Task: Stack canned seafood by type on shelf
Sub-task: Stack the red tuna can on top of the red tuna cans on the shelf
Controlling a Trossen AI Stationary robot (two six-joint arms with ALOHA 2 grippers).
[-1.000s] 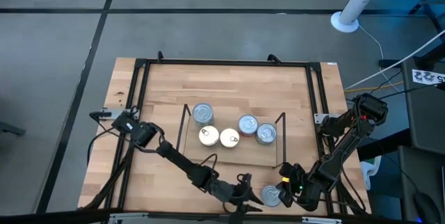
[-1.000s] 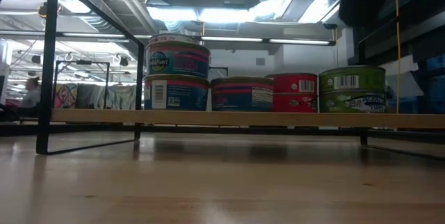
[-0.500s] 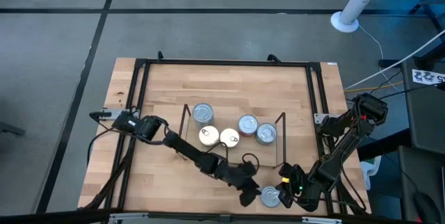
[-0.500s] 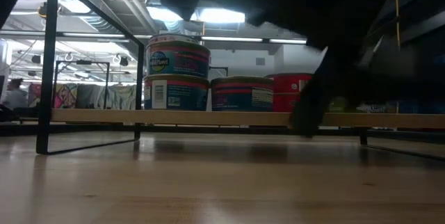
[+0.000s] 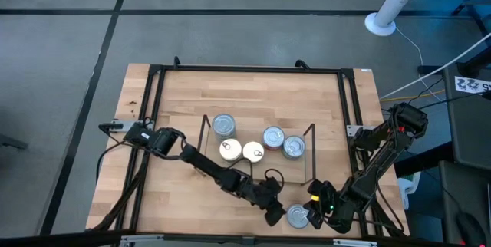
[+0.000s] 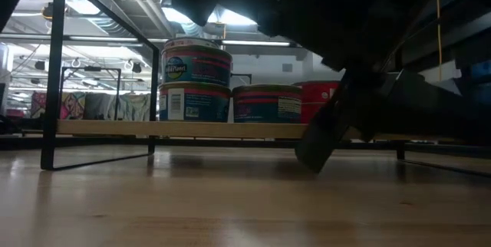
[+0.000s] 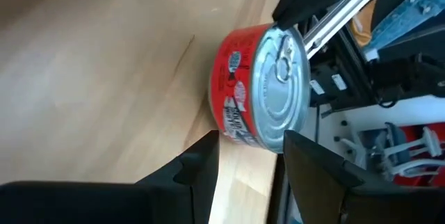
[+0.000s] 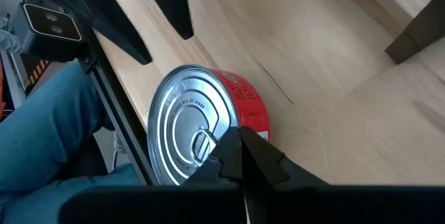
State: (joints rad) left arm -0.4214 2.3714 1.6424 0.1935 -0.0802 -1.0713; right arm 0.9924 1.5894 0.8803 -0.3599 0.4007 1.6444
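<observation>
Now centre on the red-labelled tin (image 5: 298,216), which sits flat on the tabletop (image 5: 184,93) at its near edge, right of centre, outside the shelf (image 5: 257,172) and just in front of the shelf's right wire upright. Its short cylinder axis stands vertical, with the silver pull-tab lid facing up; being round, it has no long axis across the table, so you may approach from any side.

The left gripper (image 5: 273,215) is just left of the tin, its fingers (image 7: 198,175) parted with a gap between them and nothing held; in the left wrist view the tin lies beyond the fingertips, not yet between them. Advance until the red side wall is bracketed by both pads, keep the fingertips low on the label, and close only then (a grip on the lid rim would probably slip).

The right gripper (image 5: 314,215) rests at the tin's right side with its jaws closed and empty; whether it touches the tin cannot be told. Judge clearance to it before closing. Place this tin on the matching red-labelled stack (image 6: 322,101) on the shelf.
</observation>
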